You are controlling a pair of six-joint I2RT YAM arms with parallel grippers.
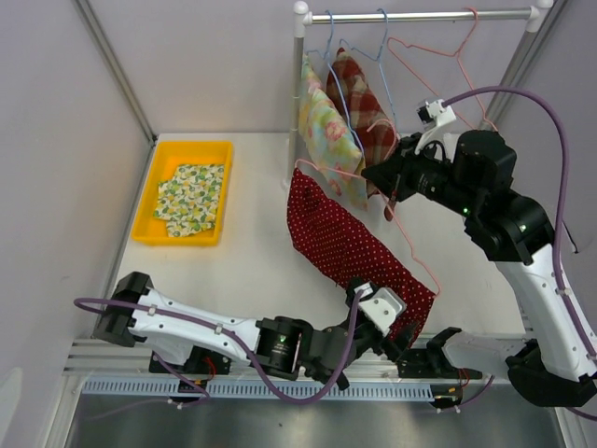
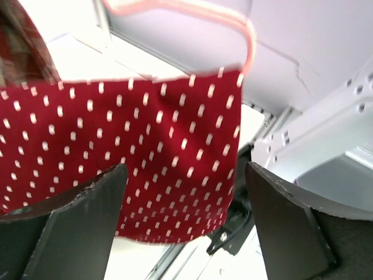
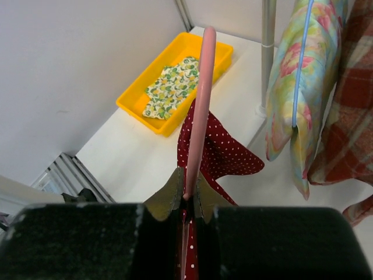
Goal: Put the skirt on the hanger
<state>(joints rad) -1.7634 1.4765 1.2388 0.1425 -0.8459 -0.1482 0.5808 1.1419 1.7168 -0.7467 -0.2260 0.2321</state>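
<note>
the right gripper (image 3: pixel 186 197) is pinching the pink hanger (image 3: pixel 200 87) between its pressed-together fingers and is holding it in the air over the right half of the table (image 1: pixel 242 271). the red dotted skirt (image 1: pixel 350 247) is draping over that hanger, running from near the middle of the table down towards the near right corner. the left gripper (image 2: pixel 186 175) is sitting at the skirt's lower end by the near edge, its fingers (image 2: pixel 76 227) spread wide and gripping nothing, with the cloth hanging just beyond them. a yellow tray (image 1: pixel 182 149) holding a folded floral cloth (image 1: pixel 191 196) is lying at the far left corner. a flowered garment (image 1: pixel 326 131) and a plaid garment (image 1: pixel 359 103) are hanging from the rail (image 1: pixel 420 16) along the far edge.
</note>
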